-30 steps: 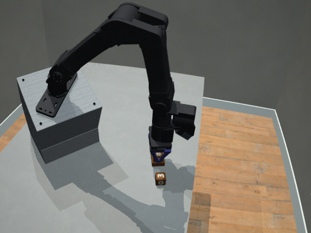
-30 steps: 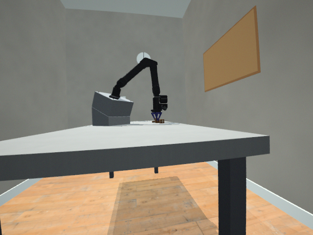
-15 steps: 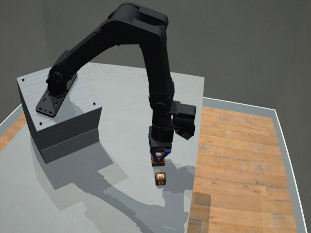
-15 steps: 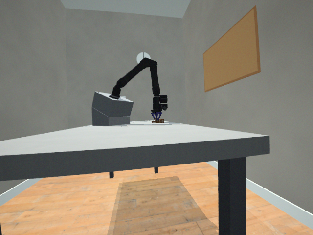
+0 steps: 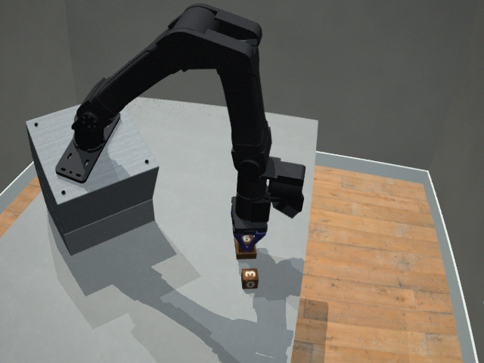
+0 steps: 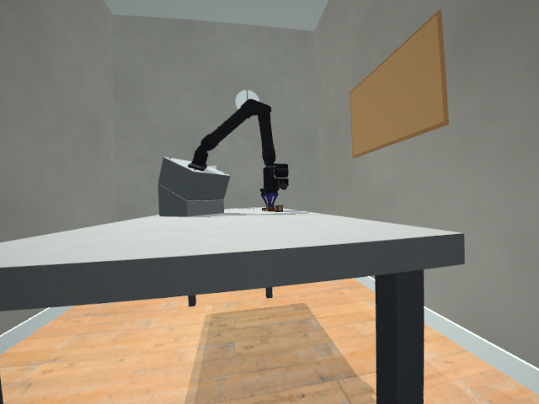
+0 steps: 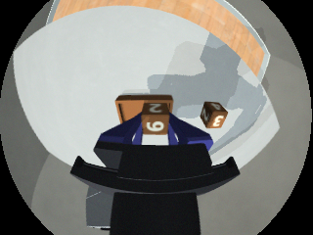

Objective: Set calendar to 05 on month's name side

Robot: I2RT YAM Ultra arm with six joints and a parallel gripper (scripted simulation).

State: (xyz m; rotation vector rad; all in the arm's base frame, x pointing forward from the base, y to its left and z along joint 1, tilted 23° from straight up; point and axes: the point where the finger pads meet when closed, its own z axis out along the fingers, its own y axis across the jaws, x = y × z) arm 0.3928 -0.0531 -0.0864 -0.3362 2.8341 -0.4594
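Observation:
The brown tray (image 5: 246, 255) (image 7: 144, 97) lies on the table; no month's name can be read. My gripper (image 5: 246, 243) (image 6: 270, 204) (image 7: 155, 116) points down over it, its blue fingers shut on one brown cube (image 5: 246, 238) (image 7: 156, 128). This cube is at the tray's right half in the wrist view, with a 6 or 9 on top and a 2 on the side facing the wrist camera. Whether its bottom touches the tray's floor is hidden. The other cube (image 5: 249, 278) (image 6: 279, 208) (image 7: 214, 116) stands outside the tray on the table, 3 on top and 0 on one side.
The loose cube is a short way from the tray, on its right in the wrist view. The table's edge (image 5: 305, 242) is to the right in the top view. The arm's grey pedestal (image 5: 113, 203) (image 6: 204, 191) stands at the left.

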